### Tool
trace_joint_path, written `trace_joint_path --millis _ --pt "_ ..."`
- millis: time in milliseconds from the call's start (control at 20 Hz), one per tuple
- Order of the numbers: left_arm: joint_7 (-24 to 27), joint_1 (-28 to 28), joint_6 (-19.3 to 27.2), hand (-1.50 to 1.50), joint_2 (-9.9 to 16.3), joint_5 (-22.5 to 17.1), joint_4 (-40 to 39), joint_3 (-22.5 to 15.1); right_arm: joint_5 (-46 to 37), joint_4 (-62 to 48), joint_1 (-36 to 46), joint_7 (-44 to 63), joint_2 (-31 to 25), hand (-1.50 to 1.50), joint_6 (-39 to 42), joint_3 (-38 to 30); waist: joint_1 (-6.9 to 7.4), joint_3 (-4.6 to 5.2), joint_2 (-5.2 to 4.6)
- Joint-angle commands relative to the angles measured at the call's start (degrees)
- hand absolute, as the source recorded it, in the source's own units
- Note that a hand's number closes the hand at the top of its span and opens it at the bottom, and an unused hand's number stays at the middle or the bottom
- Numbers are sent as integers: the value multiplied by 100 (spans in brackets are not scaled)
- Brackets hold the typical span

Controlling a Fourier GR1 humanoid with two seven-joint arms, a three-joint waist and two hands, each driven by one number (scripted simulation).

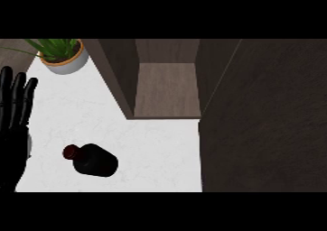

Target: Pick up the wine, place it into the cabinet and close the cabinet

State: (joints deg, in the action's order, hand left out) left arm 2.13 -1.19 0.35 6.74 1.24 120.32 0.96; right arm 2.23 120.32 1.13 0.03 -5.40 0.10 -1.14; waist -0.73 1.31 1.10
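Standing on the white worktop point(153, 144), the dark wine bottle point(93, 159) has its red-capped neck aimed up-left in the head view. Left hand point(11, 117) rests open, fingers straight, near the left edge. Cabinet point(167, 85) is open.

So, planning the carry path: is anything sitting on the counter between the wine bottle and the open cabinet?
No. In the head view, only bare white counter separates the wine bottle from the open cabinet.
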Motion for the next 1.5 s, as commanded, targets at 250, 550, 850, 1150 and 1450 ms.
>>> trace_joint_path --millis 250,550,850,1150,1450 --pt "-10 532 -1532 -150 125 -2076 206 -332 -94 678 -807 -204 -119 -150 412 340 41 -124 -81" --pt "-1932 1113 -1129 -150 46 -3731 643 -432 1202 1362 -1315 1286 -317 -150 1039 967 60 -128 -67" --pt "-3004 1276 -610 -150 659 -4984 2004 395 1386 2374 -1748 1802 -221 -150 819 1211 86 -131 -87" --pt "-3669 1102 -97 -150 954 -5666 2401 994 1571 2611 -1826 2087 -412 -150 801 1068 90 -135 -70" --pt "-3710 1213 -98 -150 788 -5541 2579 1057 1439 3096 -2020 2331 -410 -150 573 1202 94 -130 -24"
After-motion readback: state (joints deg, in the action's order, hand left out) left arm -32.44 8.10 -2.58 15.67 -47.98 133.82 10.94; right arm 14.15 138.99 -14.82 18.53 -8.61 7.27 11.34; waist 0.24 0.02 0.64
